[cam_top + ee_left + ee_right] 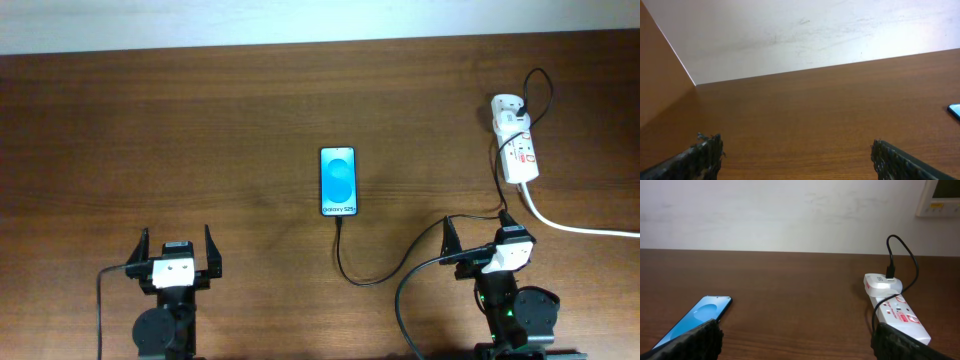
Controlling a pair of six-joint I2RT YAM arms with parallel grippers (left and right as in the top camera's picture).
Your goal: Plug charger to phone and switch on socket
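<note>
The phone (338, 181) lies flat mid-table with its blue screen lit; it also shows in the right wrist view (695, 317) and its corner in the left wrist view (955, 110). The thin black charger cable (370, 275) runs from the phone's near end, curls right, and goes up to the white socket strip (517, 140) at the far right, where it is plugged into the adapter (883, 283). The strip also shows in the right wrist view (902, 316). My left gripper (177, 246) is open and empty near the front left. My right gripper (481, 235) is open and empty, in front of the strip.
A thick white cord (575, 227) runs from the strip to the right edge. Thicker black robot cables (402, 300) loop by the right arm's base. A pale wall (800, 35) stands beyond the far table edge.
</note>
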